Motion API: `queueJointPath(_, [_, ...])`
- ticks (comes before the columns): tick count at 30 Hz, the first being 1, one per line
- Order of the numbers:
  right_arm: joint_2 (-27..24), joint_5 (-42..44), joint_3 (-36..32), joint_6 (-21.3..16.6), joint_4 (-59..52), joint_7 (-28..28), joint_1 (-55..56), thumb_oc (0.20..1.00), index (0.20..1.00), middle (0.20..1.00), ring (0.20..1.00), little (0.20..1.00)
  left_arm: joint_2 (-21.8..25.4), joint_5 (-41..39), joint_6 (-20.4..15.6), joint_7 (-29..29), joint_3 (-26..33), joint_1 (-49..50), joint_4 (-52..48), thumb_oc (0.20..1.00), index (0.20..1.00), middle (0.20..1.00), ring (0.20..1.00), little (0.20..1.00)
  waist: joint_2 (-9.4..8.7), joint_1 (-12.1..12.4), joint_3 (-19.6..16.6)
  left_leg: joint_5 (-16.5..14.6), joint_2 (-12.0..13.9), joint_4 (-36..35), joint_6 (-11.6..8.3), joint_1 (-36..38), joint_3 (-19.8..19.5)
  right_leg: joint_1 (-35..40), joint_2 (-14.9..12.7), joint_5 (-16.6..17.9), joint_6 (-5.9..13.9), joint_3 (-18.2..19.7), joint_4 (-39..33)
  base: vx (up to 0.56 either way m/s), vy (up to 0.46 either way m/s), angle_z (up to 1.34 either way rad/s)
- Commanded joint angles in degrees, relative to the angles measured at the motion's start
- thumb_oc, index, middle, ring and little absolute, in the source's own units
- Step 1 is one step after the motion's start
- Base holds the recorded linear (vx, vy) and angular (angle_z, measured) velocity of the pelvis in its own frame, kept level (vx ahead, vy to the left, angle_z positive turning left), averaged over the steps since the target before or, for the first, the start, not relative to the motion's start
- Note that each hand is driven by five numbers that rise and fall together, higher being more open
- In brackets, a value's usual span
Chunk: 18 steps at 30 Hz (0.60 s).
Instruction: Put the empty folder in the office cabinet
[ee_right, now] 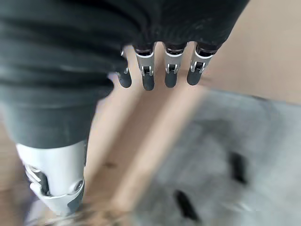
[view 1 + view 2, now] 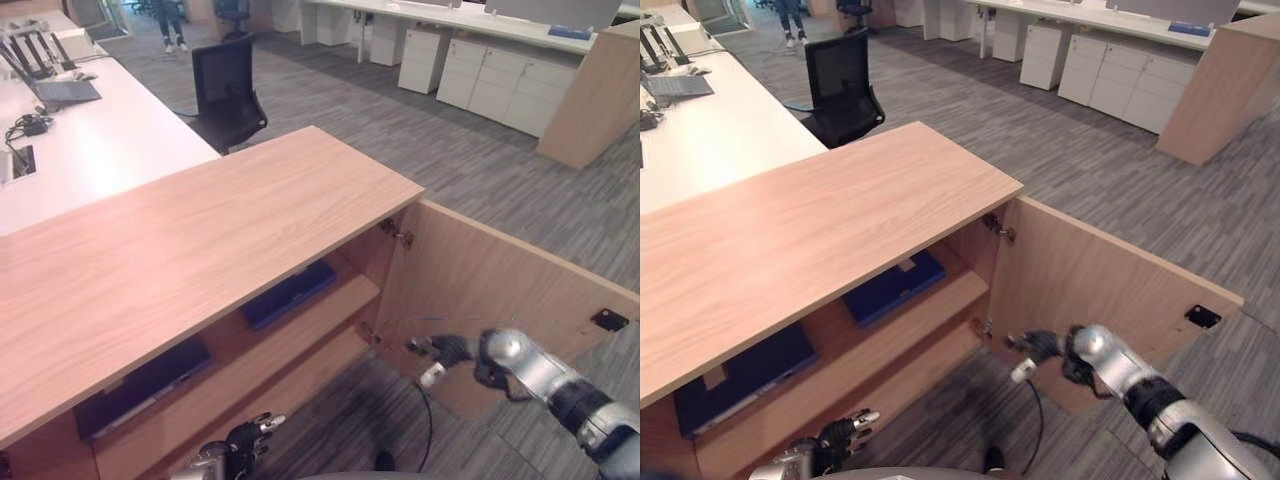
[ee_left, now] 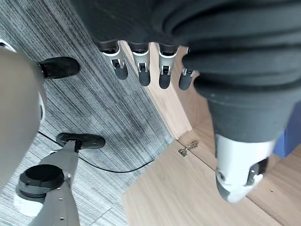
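No writing can be read on anything here. The cabinet point(image 2: 200, 225) is light wood with a smooth flat top, and its door point(image 2: 500, 290) stands swung wide at the right, hung on small metal hinges and carrying a dark square fitting near its far edge. Inside, two flat blue folders lie on the upper shelf: one folder point(image 2: 290, 292) near the door side, the other folder point(image 2: 145, 385) further left, partly under the top's overhang (which of them is the empty one cannot be told). Both are thin, rectangular and matte.

The right hand point(image 2: 445, 352) reaches in from the lower right, low before the open cabinet and near the door's inner face, fingers relaxed and holding nothing; its own wrist camera shows the fingers point(image 1: 147, 70) straight in a row with the thumb apart. The left hand point(image 2: 240, 440) hangs low in front of the lower shelf, fingers loose and empty.

Grey ribbed carpet covers the floor. A black chair point(image 2: 226, 90) stands at a white desk point(image 2: 100, 130) behind the cabinet.
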Motion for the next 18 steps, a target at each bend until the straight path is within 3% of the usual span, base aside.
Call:
queueJointPath(1, [-0.5, -4.5, -0.3, -0.8, 5.9, -0.1, -1.0, 1.000, 1.000, 1.000, 1.000, 1.000, -1.0, 2.1, -1.4, -0.6, -1.4, -3.1, 2.6, 1.000, 1.000, 1.000, 1.000, 1.000, -0.32, 0.0, 0.0, -3.5, 1.1, 0.4, -0.61, -1.8, -5.7, 2.6, -0.8, -6.7, 3.16, 0.6, 0.4, 0.00, 0.007, -0.03])
queueJointPath(10, [2.9, -12.2, -10.3, 1.0, 36.0, -5.5, 0.0, 1.000, 1.000, 1.000, 1.000, 1.000, -0.7, 4.7, -0.6, 0.3, -2.8, -6.2, 8.7, 1.000, 1.000, 1.000, 1.000, 1.000, -0.26, -0.6, -0.3, -3.9, 0.9, 0.6, -0.39, -1.6, -5.4, 2.5, -0.8, -6.6, 3.26, 1.5, 0.4, 0.00, -0.007, -0.04])
queueJointPath(18, [0.3, -3.1, -24.0, 2.8, 49.7, -15.9, -5.7, 1.000, 1.000, 1.000, 1.000, 1.000, -1.3, 5.1, -0.7, 1.3, -3.8, -8.5, 13.2, 1.000, 1.000, 1.000, 1.000, 1.000, -0.17, -1.1, -0.8, -4.4, 0.9, 0.7, -0.25, -0.9, -4.7, 2.6, -0.4, -6.6, 3.35, 2.6, 0.4, 0.01, -0.012, -0.03])
